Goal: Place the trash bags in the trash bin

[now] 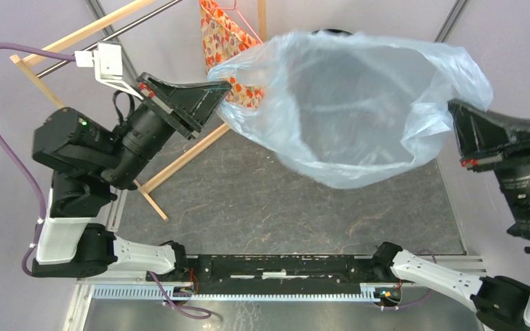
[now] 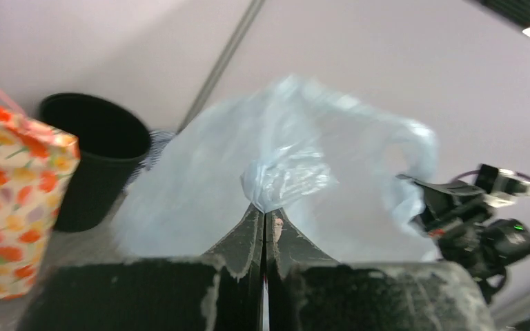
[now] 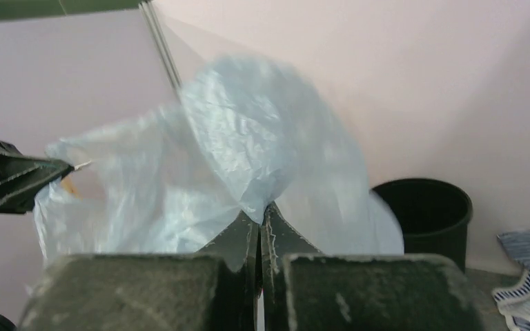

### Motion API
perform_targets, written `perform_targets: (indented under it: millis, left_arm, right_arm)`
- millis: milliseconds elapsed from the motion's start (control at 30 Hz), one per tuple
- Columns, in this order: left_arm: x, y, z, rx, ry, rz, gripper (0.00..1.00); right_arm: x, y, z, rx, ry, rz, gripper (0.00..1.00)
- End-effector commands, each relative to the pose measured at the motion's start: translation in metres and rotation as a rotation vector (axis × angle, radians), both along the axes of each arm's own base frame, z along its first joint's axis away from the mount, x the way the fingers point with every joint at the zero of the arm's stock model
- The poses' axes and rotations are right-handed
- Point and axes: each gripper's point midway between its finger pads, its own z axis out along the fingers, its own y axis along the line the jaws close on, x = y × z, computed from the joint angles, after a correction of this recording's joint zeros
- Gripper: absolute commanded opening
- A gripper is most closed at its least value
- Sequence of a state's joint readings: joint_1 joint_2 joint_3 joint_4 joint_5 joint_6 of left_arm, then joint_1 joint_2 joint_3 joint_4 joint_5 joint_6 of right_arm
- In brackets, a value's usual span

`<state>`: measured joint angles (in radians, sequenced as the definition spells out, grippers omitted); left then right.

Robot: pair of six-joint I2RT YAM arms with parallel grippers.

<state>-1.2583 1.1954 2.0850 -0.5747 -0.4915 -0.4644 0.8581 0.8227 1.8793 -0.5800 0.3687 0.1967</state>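
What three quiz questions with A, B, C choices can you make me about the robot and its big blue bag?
1. What colour is the round plastic bucket-shaped bin?
A. black
B. red
C. white

2. Where is the thin crinkly pale-blue plastic bag?
A. inside the bin
B. up in the air, stretched between the left gripper and the right gripper
C. flat on the table

3. How is the left gripper?
A. wide open
B. shut on the bag's edge
C. shut on the orange floral fabric bag

Answers:
1 A: both wrist views show its walls and rim black.
2 B: the top view shows the bag hanging open between both grippers, above the tabletop.
3 B: in the left wrist view its fingers meet, with crinkled plastic pinched at the tips.
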Motion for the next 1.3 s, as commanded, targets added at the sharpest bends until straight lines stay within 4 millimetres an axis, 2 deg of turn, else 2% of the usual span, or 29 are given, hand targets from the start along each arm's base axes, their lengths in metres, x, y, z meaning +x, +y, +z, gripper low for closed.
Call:
perform_targets:
  millis: [0,33,100,167,233,267,300,333,367,400,567,667,767,900,1100,1267]
  left_arm:
    - [0.039,-0.043,-0.109,0.374,0.044,0.147,0.02]
    - [0.046,-0.044,-0.142,0.439,0.086,0.183,0.02]
    - [0.053,-0.045,-0.217,0.576,0.196,0.239,0.02]
    - [0.047,-0.043,-0.307,0.714,0.353,0.242,0.02]
    - [0.023,-0.036,-0.396,0.860,0.522,0.177,0.02]
    - [0.009,-0.030,-0.427,0.901,0.594,0.138,0.02]
    - [-0.006,-0.023,-0.452,0.928,0.654,0.099,0.02]
    - [-0.016,-0.021,-0.453,0.899,0.674,0.069,0.02]
    - [-0.023,-0.016,-0.453,0.880,0.680,0.052,0.02]
    - [-0.028,-0.013,-0.440,0.828,0.674,0.035,0.02]
    - [-0.025,0.010,-0.351,0.607,0.581,0.033,0.02]
    - [-0.016,0.022,-0.309,0.543,0.501,0.077,0.02]
    - [-0.006,0.030,-0.293,0.539,0.461,0.138,0.02]
    - [0.003,0.034,-0.283,0.518,0.437,0.194,0.02]
    - [0.013,0.047,-0.268,0.482,0.398,0.269,0.02]
    - [0.015,0.049,-0.255,0.456,0.359,0.271,0.02]
  right_arm:
    - [0.037,0.035,-0.098,-0.172,0.144,-0.029,0.00]
    - [0.044,0.044,-0.130,-0.202,0.201,-0.025,0.00]
    - [0.056,0.061,-0.217,-0.285,0.352,-0.014,0.00]
    - [0.058,0.070,-0.335,-0.400,0.559,-0.011,0.00]
    - [0.045,0.074,-0.431,-0.490,0.741,0.032,0.00]
    - [0.036,0.074,-0.460,-0.505,0.804,0.059,0.00]
    - [0.027,0.076,-0.479,-0.504,0.843,0.092,0.00]
    - [0.023,0.075,-0.482,-0.491,0.847,0.107,0.00]
    - [0.022,0.072,-0.475,-0.475,0.833,0.100,0.00]
    - [0.024,0.067,-0.461,-0.459,0.809,0.077,0.00]
    - [0.031,0.050,-0.372,-0.437,0.691,0.007,0.00]
    - [0.035,0.047,-0.334,-0.415,0.640,-0.011,0.00]
    - [0.039,0.046,-0.323,-0.440,0.633,-0.030,0.00]
    - [0.039,0.050,-0.319,-0.441,0.625,-0.014,0.00]
    - [0.039,0.049,-0.319,-0.456,0.620,-0.015,0.00]
    - [0.040,0.052,-0.318,-0.461,0.617,-0.009,0.00]
